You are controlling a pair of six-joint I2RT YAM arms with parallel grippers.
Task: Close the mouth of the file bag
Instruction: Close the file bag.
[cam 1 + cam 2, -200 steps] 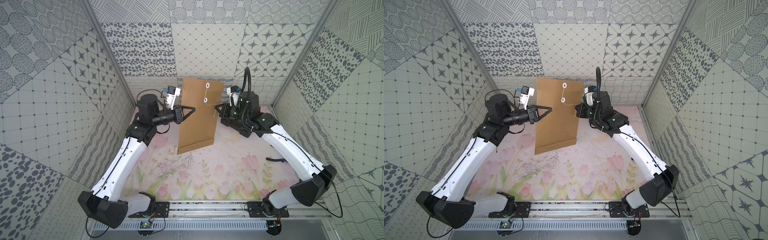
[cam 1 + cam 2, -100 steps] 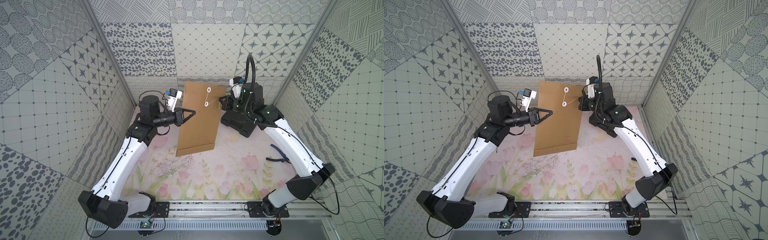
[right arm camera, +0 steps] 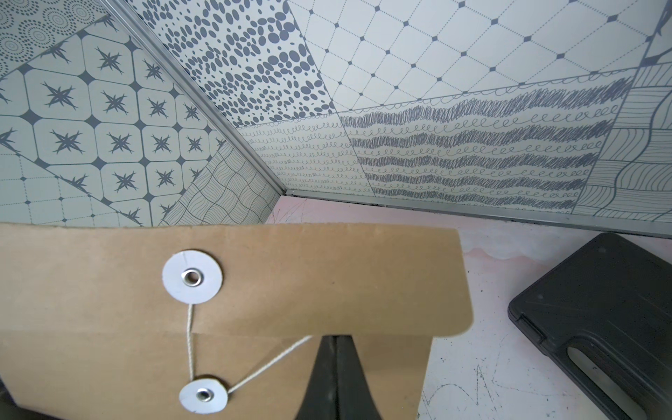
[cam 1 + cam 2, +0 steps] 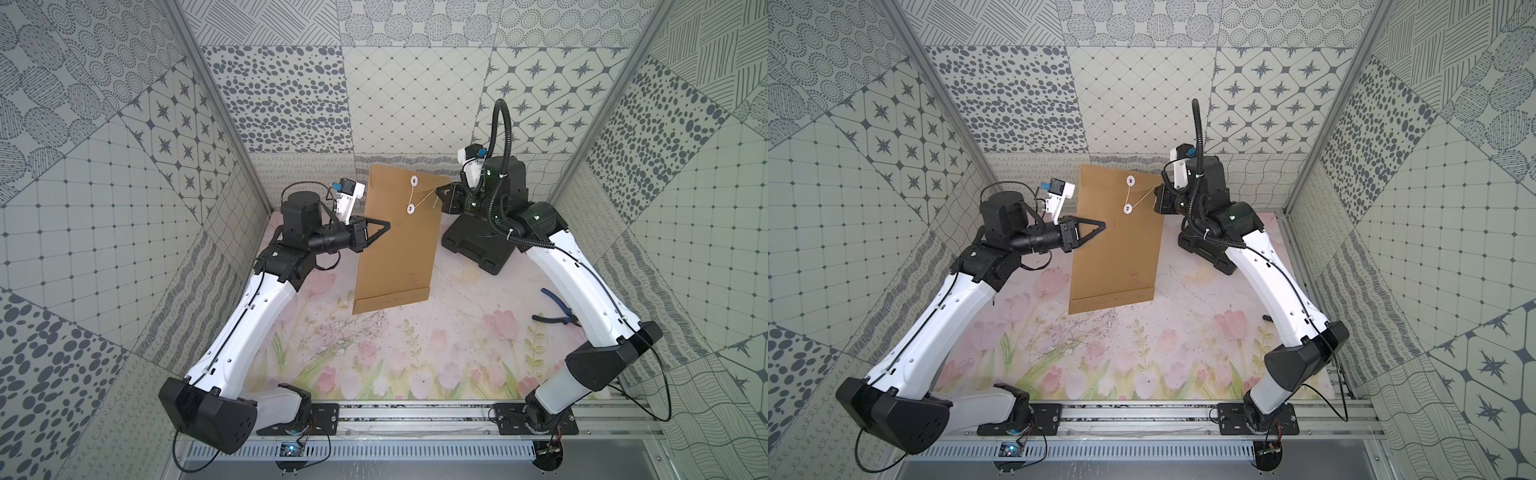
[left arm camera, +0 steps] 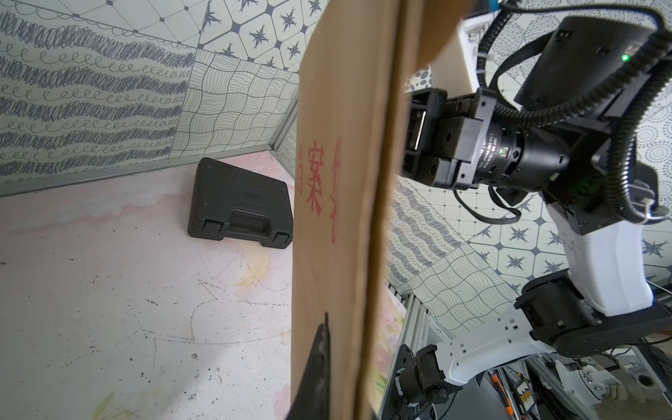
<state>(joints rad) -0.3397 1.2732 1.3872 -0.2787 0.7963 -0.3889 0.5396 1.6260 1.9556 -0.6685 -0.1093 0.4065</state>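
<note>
The brown file bag (image 4: 399,257) (image 4: 1117,249) is held tilted above the mat, with its flap (image 3: 327,283) folded down over the mouth. My left gripper (image 4: 388,226) (image 4: 1104,226) (image 5: 327,320) is shut on the bag's left edge, only one finger (image 5: 318,363) showing. A thin white string (image 4: 424,200) (image 3: 269,367) runs from the upper white disc (image 4: 414,180) (image 3: 192,277) down round the lower disc (image 4: 410,209) (image 3: 203,395), then taut to my right gripper (image 4: 438,192) (image 4: 1154,192) (image 3: 336,340). That gripper is shut on the string at the flap's right edge.
A black plastic case (image 4: 478,245) (image 5: 236,203) (image 3: 600,312) lies on the mat behind and under my right arm. Blue-handled pliers (image 4: 557,309) lie at the right. The patterned back wall is close behind the bag's top.
My right gripper has risen and moved back with the string, pulling it taut from the lower disc. The bag has tilted a little and the pliers have come into view.
</note>
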